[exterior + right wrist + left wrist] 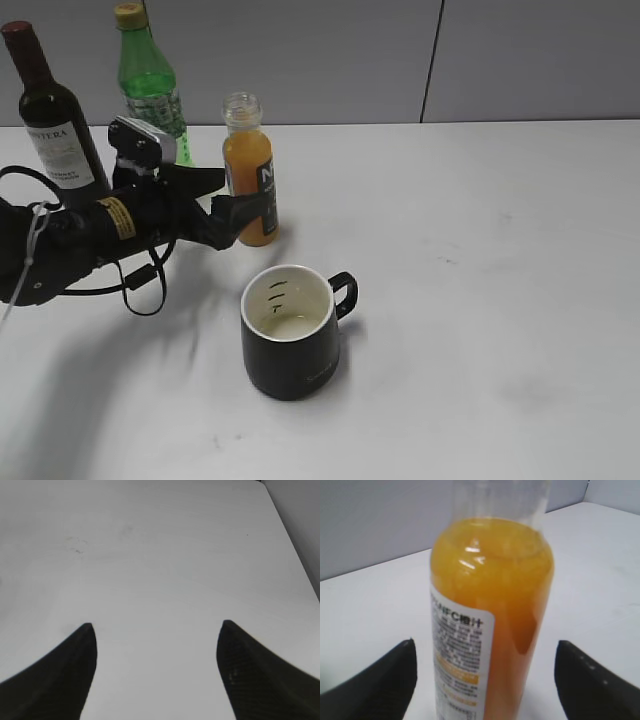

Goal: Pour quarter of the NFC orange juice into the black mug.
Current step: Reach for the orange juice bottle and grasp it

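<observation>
Juice bottle [249, 170] upright, uncapped, on counter [480, 250] at mug's [290, 335] 11 o'clock. Left gripper [485, 680] fingers apart, straddling it, not yet clamped. Right gripper [157, 675] fingers apart, empty. Grasp and pour remain.

I log the NFC orange juice [249, 170] as orange liquid under a clear neck, dark label with white letters. Black mug [291, 345]: black outside, cream-white inside, a few short dark strokes on the inner wall. Left gripper [232, 205] black; arm carries a yellow sticker. Green bottle [148, 82], yellow cap. Wine bottle [52, 110] dark, white label. Bench [480, 300] white.
</observation>
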Controlling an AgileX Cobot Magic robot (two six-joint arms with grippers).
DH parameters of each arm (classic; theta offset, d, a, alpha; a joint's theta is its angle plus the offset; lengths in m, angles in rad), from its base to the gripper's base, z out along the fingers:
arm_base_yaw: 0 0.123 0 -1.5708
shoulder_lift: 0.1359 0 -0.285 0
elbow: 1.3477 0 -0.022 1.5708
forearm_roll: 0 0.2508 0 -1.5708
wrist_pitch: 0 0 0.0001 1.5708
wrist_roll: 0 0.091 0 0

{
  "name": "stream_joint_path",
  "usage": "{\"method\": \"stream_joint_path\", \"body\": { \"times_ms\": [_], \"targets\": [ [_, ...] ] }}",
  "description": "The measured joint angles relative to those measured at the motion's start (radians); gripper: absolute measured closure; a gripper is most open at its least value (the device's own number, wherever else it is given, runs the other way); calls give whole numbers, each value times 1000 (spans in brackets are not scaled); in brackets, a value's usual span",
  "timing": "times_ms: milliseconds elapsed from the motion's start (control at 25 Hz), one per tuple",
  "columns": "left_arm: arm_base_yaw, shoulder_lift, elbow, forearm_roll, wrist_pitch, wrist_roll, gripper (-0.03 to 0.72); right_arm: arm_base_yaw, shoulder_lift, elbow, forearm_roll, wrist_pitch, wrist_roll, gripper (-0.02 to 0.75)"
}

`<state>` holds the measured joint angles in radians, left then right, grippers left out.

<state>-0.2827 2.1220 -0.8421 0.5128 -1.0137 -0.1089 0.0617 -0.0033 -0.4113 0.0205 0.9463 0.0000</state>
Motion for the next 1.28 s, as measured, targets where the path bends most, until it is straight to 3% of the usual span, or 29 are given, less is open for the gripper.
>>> {"method": "stream_joint_path", "body": {
  "times_ms": [1000,1280],
  "targets": [
    [-49,232,-282,-17,22,21,43,0,0,0,0,0,0,172],
    [-59,237,-291,-41,14,22,132,0,0,0,0,0,0,172]
  ]
}}
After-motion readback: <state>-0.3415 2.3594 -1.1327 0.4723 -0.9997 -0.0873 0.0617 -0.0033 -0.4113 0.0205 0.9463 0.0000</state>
